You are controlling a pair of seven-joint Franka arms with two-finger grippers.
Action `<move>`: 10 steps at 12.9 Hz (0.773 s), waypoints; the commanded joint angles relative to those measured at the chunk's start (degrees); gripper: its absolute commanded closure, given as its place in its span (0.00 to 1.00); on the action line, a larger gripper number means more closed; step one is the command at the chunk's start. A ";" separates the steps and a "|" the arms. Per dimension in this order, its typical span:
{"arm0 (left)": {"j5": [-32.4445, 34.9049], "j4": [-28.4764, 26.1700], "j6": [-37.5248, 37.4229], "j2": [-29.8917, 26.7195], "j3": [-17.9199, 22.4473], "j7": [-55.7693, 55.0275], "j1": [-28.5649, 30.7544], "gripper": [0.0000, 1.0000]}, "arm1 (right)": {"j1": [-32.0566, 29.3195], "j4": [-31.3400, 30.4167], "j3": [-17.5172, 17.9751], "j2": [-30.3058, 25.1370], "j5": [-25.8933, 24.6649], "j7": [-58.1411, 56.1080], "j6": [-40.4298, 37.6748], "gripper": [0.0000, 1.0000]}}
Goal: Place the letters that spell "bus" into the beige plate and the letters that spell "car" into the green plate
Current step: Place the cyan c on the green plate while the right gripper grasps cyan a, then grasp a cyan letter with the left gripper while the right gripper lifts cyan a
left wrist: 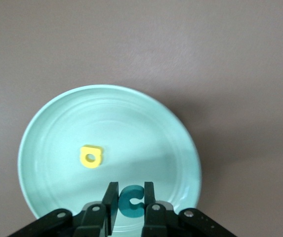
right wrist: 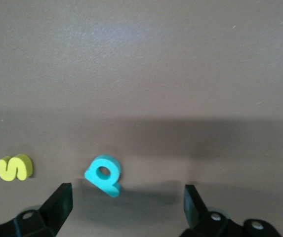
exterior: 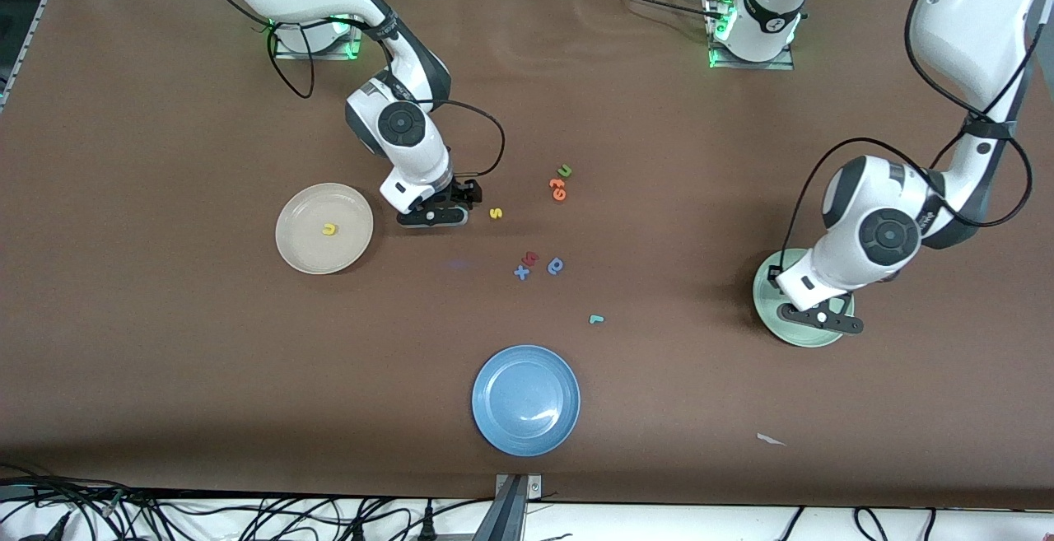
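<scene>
My left gripper (left wrist: 131, 197) hangs low over the green plate (left wrist: 146, 128), shut on the teal c (left wrist: 131, 202), which stands upright between its fingers. The yellow a (left wrist: 91, 156) lies in that plate. From the front, the left gripper (exterior: 811, 314) covers most of the green plate (exterior: 770, 298). My right gripper (right wrist: 126, 197) is open and low over the table, with the teal b (right wrist: 103, 175) lying between its fingers. The yellow s (right wrist: 15, 167) lies beside the b. The beige plate (exterior: 305, 249) holds the yellow u (exterior: 329, 230). The teal r (exterior: 596, 319) lies alone on the table.
A blue plate (exterior: 525, 399) sits near the front edge. A green u (exterior: 564, 170) and orange letters (exterior: 557, 188) lie mid-table. A blue x (exterior: 521, 272), a red letter (exterior: 530, 258) and a blue a (exterior: 556, 266) lie nearer the camera. A white scrap (exterior: 770, 440) lies toward the left arm's end.
</scene>
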 commanded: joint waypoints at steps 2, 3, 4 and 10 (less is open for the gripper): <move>-3.24 3.51 0.33 1.49 -1.04 5.16 1.23 0.00 | 0.89 1.15 -0.23 1.45 -4.22 4.35 0.87 0.01; -10.69 4.04 0.33 1.58 -1.13 -4.21 0.27 0.00 | 0.89 1.06 -0.23 1.45 -4.49 4.53 0.87 0.02; -16.16 4.39 0.93 1.84 -1.05 -13.35 -2.18 0.00 | 0.89 1.06 -0.23 1.63 -4.49 4.70 1.13 0.05; -17.70 13.96 1.56 9.31 0.79 -64.45 -17.83 0.00 | 0.89 1.15 -0.23 1.89 -4.84 4.70 2.28 0.21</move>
